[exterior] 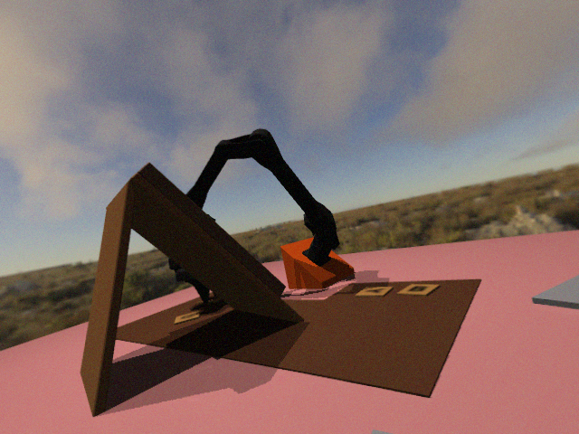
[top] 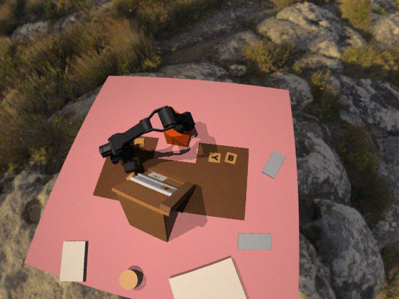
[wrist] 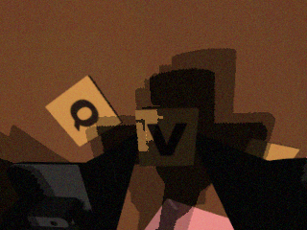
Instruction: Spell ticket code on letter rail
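My gripper (wrist: 166,138) (exterior: 205,301) is shut on the V tile (wrist: 167,152), low over the brown mat. The Q tile (wrist: 62,106) lies turned to the left of it. Another tile (wrist: 284,151) shows partly at the right of the wrist view. A tile (top: 139,142) lies behind the arm, its letter unreadable. The Y tile (top: 214,157) (exterior: 374,291) and B tile (top: 230,157) (exterior: 418,289) lie on the mat's right part. The silvery rail (top: 151,186) on the sloped board has a tile (top: 164,187) near its right end, letter unclear. The ticket (top: 156,176) above is too small to read.
The raised board (top: 138,194) (exterior: 186,242) stands close in front of the gripper. The orange block (top: 177,138) (exterior: 298,270) is at the arm's base. Pale slabs (top: 73,260) (top: 207,281), grey plates (top: 273,164) (top: 254,242) and a round tan-topped object (top: 128,279) stand around.
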Robot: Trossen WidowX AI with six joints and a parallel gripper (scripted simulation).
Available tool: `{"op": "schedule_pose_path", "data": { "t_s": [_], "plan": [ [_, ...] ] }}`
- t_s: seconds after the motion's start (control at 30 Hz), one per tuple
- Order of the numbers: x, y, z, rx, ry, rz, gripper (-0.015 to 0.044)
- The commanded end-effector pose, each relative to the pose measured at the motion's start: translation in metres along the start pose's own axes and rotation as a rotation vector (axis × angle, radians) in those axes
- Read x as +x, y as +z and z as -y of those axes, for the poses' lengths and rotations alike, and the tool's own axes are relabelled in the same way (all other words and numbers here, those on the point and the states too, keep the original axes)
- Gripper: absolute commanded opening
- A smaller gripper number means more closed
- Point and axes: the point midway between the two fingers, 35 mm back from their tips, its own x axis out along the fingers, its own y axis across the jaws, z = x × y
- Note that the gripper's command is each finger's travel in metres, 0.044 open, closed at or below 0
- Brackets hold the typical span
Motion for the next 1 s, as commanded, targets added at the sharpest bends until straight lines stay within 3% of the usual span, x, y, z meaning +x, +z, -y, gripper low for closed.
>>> {"op": "schedule_pose_path", "data": {
  "t_s": [0.0,0.77,0.97],
  "plan": [
    [-0.003,0.0,0.0,-0.004,-0.005,0.001,0.0],
    [-0.014,0.0,-0.002,-0.003,0.002,0.004,0.0],
    [-0.024,0.013,-0.012,-0.104,0.085,0.12,0.0]
  ]
}}
